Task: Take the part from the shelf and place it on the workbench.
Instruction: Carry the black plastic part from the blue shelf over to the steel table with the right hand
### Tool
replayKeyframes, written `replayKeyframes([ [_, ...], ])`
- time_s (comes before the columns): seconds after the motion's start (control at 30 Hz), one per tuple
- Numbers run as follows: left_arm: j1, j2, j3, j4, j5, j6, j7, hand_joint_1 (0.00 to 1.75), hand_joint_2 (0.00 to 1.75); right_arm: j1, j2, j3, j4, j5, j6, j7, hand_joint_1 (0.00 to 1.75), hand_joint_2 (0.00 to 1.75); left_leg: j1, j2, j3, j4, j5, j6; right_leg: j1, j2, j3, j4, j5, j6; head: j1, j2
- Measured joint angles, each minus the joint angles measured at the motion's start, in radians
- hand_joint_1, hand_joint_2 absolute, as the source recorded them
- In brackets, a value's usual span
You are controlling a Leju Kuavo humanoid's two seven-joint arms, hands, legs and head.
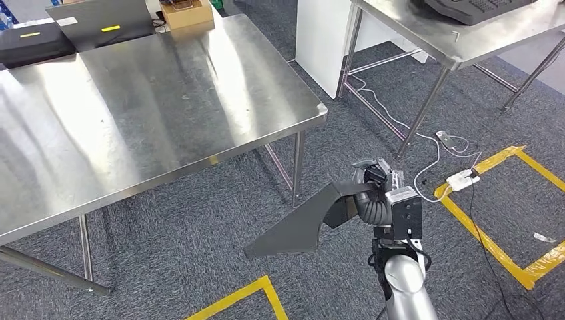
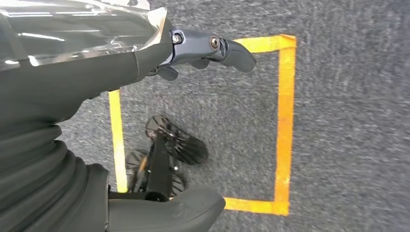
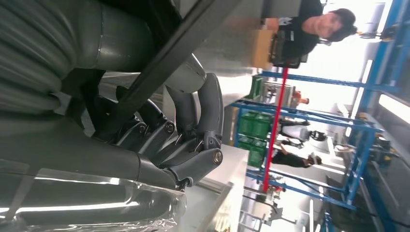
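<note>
Beside workbench (image 1: 166, 113), right hand (image 1: 373, 180) grips part (image 1: 300, 223)

The right hand (image 1: 376, 179), raised on its silver arm beside the steel workbench (image 1: 153, 113), grips a dark grey flat angled part (image 1: 300, 223). The left hand (image 2: 203, 50) hangs low with nothing in it, fingers loosely extended.

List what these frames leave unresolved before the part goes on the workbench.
- Shelf: I cannot tell which of the blurred blue racks in the right wrist view it is.
- Left hand: left wrist view, fingers partly covered by the wrist cover.
- Workbench: cut off by the frame's left edge.
</note>
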Motion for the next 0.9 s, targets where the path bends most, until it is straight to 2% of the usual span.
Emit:
replayKeyframes([
  [0.03, 0.0, 0.0, 0.0, 0.0, 0.0, 0.0, 0.0, 0.0, 1.75, 0.001, 0.0, 0.0, -0.004, 0.0, 0.0, 0.001, 1.75, 1.75, -0.002, -0.001, 0.002, 0.002, -0.007, -0.005, 0.0, 0.0, 0.009, -0.023, 0.012, -0.013, 0.0, 0.0],
  [0.1, 0.0, 0.001, 0.0, 0.0, 0.0, 0.0, 0.0, 0.0, 1.75, 0.004, -0.001, -0.001, -0.011, 0.001, 0.0, 0.002, 1.75, 1.75, -0.001, -0.001, 0.003, 0.006, -0.013, -0.015, -0.001, -0.001, 0.015, -0.029, 0.019, -0.042, -0.001, 0.0],
  [0.17, 0.0, 0.002, 0.0, 0.0, 0.0, 0.0, 0.0, 0.0, 1.75, 0.004, 0.0, -0.002, -0.018, 0.001, 0.0, 0.002, 1.75, 1.75, 0.004, 0.004, -0.007, 0.034, -0.034, -0.028, -0.006, -0.001, 0.018, -0.033, 0.023, -0.059, -0.003, 0.0],
  [0.23, 0.0, 0.003, 0.0, 0.0, 0.0, 0.0, 0.0, 0.0, 1.75, 0.005, 0.001, -0.002, -0.022, 0.001, 0.0, 0.002, 1.75, 1.75, 0.009, 0.01, -0.036, 0.104, -0.079, -0.041, -0.009, -0.002, 0.02, -0.034, 0.023, -0.067, -0.008, 0.0],
  [0.3, 0.0, 0.003, 0.0, 0.0, 0.0, 0.0, 0.0, 0.0, 1.75, 0.006, 0.001, -0.002, -0.023, 0.001, 0.0, 0.002, 1.75, 1.75, 0.017, 0.014, -0.091, 0.211, -0.133, -0.052, -0.009, -0.003, 0.02, -0.034, 0.022, -0.069, -0.01, 0.0],
  [0.33, 0.001, 0.003, 0.0, 0.0, 0.0, 0.001, 0.0, 0.0, 1.75, 0.007, 0.001, -0.003, -0.023, 0.002, 0.0, 0.003, 1.75, 1.75, 0.021, 0.016, -0.118, 0.261, -0.15, -0.056, -0.009, -0.003, 0.021, -0.034, 0.021, -0.069, -0.01, 0.0],
  [0.37, 0.001, 0.003, 0.0, 0.0, 0.0, 0.001, -0.001, 0.0, 1.75, 0.009, 0.001, -0.003, -0.023, 0.004, 0.0, 0.004, 1.75, 1.75, 0.025, 0.018, -0.135, 0.29, -0.153, -0.06, -0.009, -0.003, 0.021, -0.033, 0.02, -0.069, -0.01, 0.0],
  [0.4, 0.002, 0.003, 0.0, 0.0, 0.0, 0.002, -0.001, 0.0, 1.75, 0.011, 0.001, -0.003, -0.023, 0.007, 0.0, 0.006, 1.75, 1.75, 0.028, 0.02, -0.136, 0.285, -0.138, -0.062, -0.009, -0.003, 0.022, -0.033, 0.02, -0.069, -0.011, 0.0],
  [0.43, 0.002, 0.004, 0.0, 0.0, 0.0, 0.003, -0.002, 0.0, 1.75, 0.012, 0.001, -0.003, -0.025, 0.011, 0.0, 0.008, 1.75, 1.75, 0.031, 0.021, -0.117, 0.24, -0.106, -0.063, -0.01, -0.003, 0.023, -0.033, 0.019, -0.069, -0.011, 0.0],
  [0.5, 0.002, 0.005, 0.001, 0.0, 0.0, 0.004, -0.005, 0.0, 1.75, 0.013, 0.002, -0.003, -0.032, 0.02, 0.0, 0.013, 1.75, 1.75, 0.032, 0.024, -0.049, 0.097, -0.037, -0.059, -0.009, -0.003, 0.027, -0.033, 0.016, -0.065, -0.01, 0.0],
  [0.53, 0.001, 0.006, 0.001, 0.0, 0.0, 0.005, -0.007, 0.0, 1.75, 0.011, 0.003, -0.003, -0.036, 0.025, 0.001, 0.015, 1.75, 1.75, 0.03, 0.025, -0.023, 0.043, -0.017, -0.054, -0.007, -0.002, 0.027, -0.033, 0.014, -0.061, -0.01, 0.0],
  [0.57, 0.001, 0.006, 0.002, 0.0, 0.0, 0.006, -0.008, 0.0, 1.75, 0.01, 0.005, -0.003, -0.038, 0.029, 0.001, 0.018, 1.75, 1.75, 0.027, 0.024, -0.009, 0.015, -0.009, -0.049, -0.005, -0.002, 0.028, -0.034, 0.013, -0.055, -0.009, 0.0],
  [0.67, 0.001, 0.006, 0.004, 0.0, -0.001, 0.007, -0.01, 0.0, 1.75, 0.006, 0.009, -0.003, -0.04, 0.043, 0.002, 0.024, 1.75, 1.75, 0.021, 0.021, -0.005, 0.002, -0.006, -0.026, -0.004, -0.004, 0.028, -0.036, 0.011, -0.035, -0.009, 0.0],
  [0.7, 0.001, 0.006, 0.004, 0.0, -0.001, 0.008, -0.01, 0.0, 1.75, 0.004, 0.01, -0.003, -0.04, 0.047, 0.002, 0.025, 1.75, 1.75, 0.021, 0.019, 0.0, -0.004, -0.002, -0.017, -0.004, -0.005, 0.022, -0.024, 0.003, -0.032, -0.008, 0.0],
  [0.73, 0.001, 0.007, 0.005, 0.0, -0.002, 0.008, -0.01, 0.0, 1.75, 0.001, 0.011, -0.003, -0.041, 0.05, 0.002, 0.026, 1.75, 1.75, 0.022, 0.018, 0.005, -0.011, 0.002, -0.009, -0.003, -0.005, 0.007, 0.007, -0.013, -0.032, -0.007, 0.0],
  [0.77, 0.001, 0.007, 0.005, 0.0, -0.003, 0.008, -0.011, 0.0, 1.75, -0.001, 0.011, -0.003, -0.041, 0.053, 0.002, 0.027, 1.75, 1.75, 0.023, 0.016, 0.008, -0.015, 0.004, -0.003, -0.002, -0.005, -0.02, 0.061, -0.038, -0.036, -0.005, 0.0],
  [0.83, 0.0, 0.009, 0.005, -0.001, -0.005, 0.008, -0.011, 0.0, 1.75, -0.003, 0.01, -0.003, -0.039, 0.058, 0.001, 0.03, 1.75, 1.75, 0.02, 0.007, 0.008, -0.016, 0.003, 0.002, -0.002, -0.005, -0.09, 0.199, -0.091, -0.042, -0.004, 0.0],
  [0.87, 0.001, 0.01, 0.005, -0.001, -0.005, 0.008, -0.011, 0.0, 1.75, -0.003, 0.01, -0.003, -0.037, 0.059, 0.001, 0.031, 1.75, 1.75, 0.019, 0.001, 0.009, -0.016, 0.003, 0.003, -0.002, -0.005, -0.115, 0.244, -0.103, -0.04, -0.004, 0.0],
  [0.9, 0.001, 0.01, 0.005, -0.001, -0.005, 0.008, -0.011, 0.0, 1.75, -0.003, 0.01, -0.003, -0.036, 0.059, 0.001, 0.032, 1.75, 1.75, 0.018, -0.007, 0.009, -0.015, 0.002, 0.003, -0.002, -0.005, -0.121, 0.251, -0.099, -0.035, -0.004, 0.0],
])
